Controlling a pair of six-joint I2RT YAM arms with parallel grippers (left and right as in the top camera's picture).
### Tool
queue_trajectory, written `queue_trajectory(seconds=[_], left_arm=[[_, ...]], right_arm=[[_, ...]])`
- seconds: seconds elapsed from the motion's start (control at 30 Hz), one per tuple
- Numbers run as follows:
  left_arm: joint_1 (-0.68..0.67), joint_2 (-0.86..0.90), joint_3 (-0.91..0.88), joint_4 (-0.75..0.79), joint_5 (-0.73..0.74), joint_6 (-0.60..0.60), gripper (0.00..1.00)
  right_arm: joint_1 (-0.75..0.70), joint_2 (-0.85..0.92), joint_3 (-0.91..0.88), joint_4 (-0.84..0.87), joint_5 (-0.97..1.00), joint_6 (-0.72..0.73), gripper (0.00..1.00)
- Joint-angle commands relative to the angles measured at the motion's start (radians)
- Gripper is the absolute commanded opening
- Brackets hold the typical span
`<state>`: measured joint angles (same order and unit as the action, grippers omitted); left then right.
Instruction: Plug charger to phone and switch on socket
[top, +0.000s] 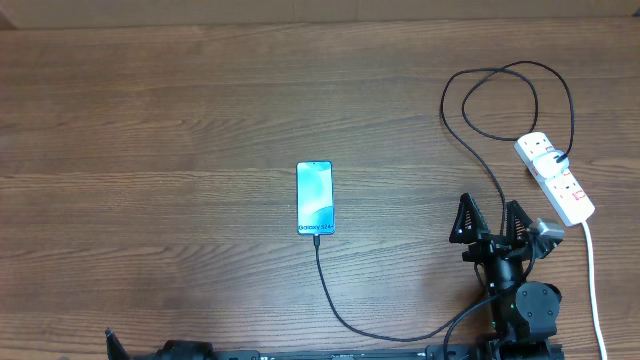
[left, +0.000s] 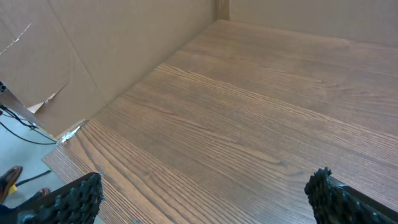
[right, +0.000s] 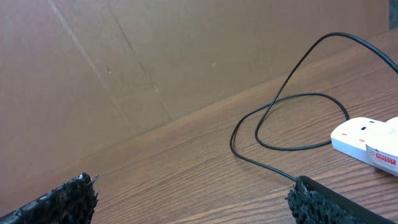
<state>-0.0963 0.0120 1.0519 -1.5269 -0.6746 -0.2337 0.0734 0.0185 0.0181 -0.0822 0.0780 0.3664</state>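
jaws wide on left gripper (left: 205, 186) and right gripper (top: 490, 206), both empty.

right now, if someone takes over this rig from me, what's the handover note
Left hand: open, empty, over bare table at the near left, far from everything.
Right hand: open, empty, just left of the power strip and nearer the robot than it, touching nothing.
Phone: flat mid-table, screen up.
Cable: runs from the phone's near edge, loops right past the right hand and ends at the strip.
Done: the cable appears plugged into the phone.
Left: press the strip's switch. Its current state can't be read, so check first; the right hand is closest.
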Motion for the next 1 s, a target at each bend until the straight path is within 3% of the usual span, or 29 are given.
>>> queue_trajectory(seconds=[0.0, 0.17, 0.4, 0.97], left_arm=[[0.006, -0.008, 0.004, 0.004, -0.005, -0.01, 0.99], [0.006, -0.008, 0.004, 0.005, -0.005, -0.01, 1.0], [0.006, -0.008, 0.004, 0.005, -0.005, -0.01, 1.0], [0.006, -0.008, 0.004, 0.005, -0.005, -0.01, 1.0]], right_arm=[[0.004, -0.003, -0.01, 0.007, 0.0, 0.007, 1.0], [0.004, -0.016, -0.01, 0.006, 0.0, -0.014, 1.0], [0.004, -0.016, -0.01, 0.003, -0.012, -0.241, 1.0], [0.005, -0.016, -0.01, 0.006, -0.012, -0.241, 1.0]])
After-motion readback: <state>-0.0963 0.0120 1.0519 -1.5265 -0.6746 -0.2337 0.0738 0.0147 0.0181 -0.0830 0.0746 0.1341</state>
